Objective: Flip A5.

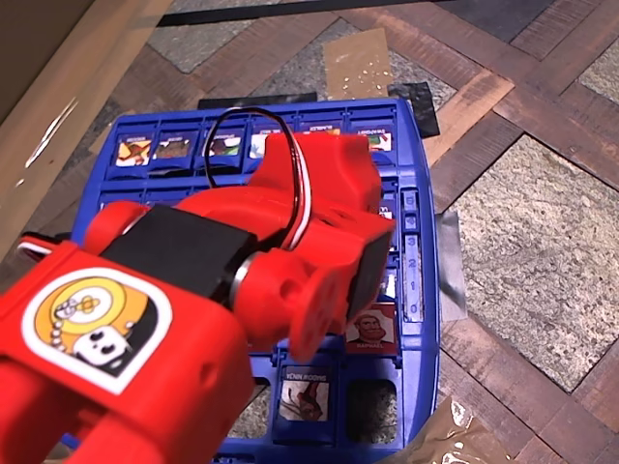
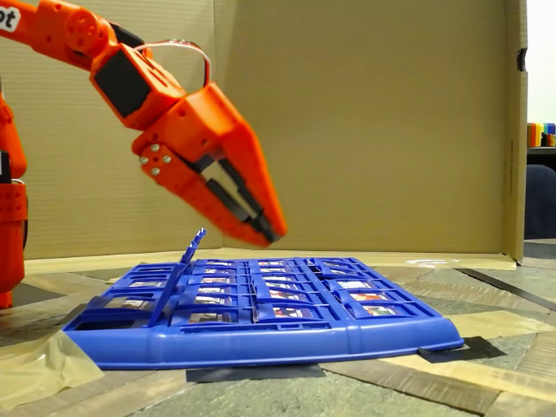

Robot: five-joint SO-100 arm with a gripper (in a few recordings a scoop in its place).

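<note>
The orange-red gripper (image 2: 271, 233) points down and to the right in the fixed view. Its two fingers come together at the tips and nothing is between them. It hangs a little above the blue game board (image 2: 261, 334) and does not touch it.

In the overhead view the red arm (image 1: 290, 242) covers the middle of the board. A5 (image 1: 370, 329) is just beside the arm's lower right edge, in the right column of the board, standing up in the bottom row. Its red frame and the portrait of a brown-haired man face the camera. To the left of it lies a blue-framed tile (image 1: 303, 391).

In the fixed view one tile (image 2: 193, 246) stands tilted up at the left of the board, below the gripper; this is A5. The board lies on a patterned floor (image 2: 486, 382), with a cardboard wall (image 2: 382, 130) behind it.
</note>
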